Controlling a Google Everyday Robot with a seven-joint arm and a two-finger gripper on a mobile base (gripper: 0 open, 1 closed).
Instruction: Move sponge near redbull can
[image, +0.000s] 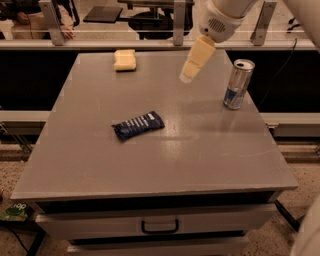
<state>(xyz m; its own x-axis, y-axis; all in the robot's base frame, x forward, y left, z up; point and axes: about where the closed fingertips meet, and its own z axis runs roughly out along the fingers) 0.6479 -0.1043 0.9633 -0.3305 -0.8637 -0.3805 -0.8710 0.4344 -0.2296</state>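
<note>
One sponge (124, 59) well left of end effector (186, 76)

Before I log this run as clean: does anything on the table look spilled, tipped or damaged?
Nothing stands out. The redbull can stands upright near the right edge, the sponge lies flat at the far side, the snack wrapper mid-table. The gripper hangs between sponge and can.

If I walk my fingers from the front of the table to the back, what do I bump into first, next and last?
Dark blue crinkly snack wrapper → tall slim silver-and-blue metal can → small pale yellow soft sponge. The robot's gripper hangs above the table, between sponge and can.
</note>
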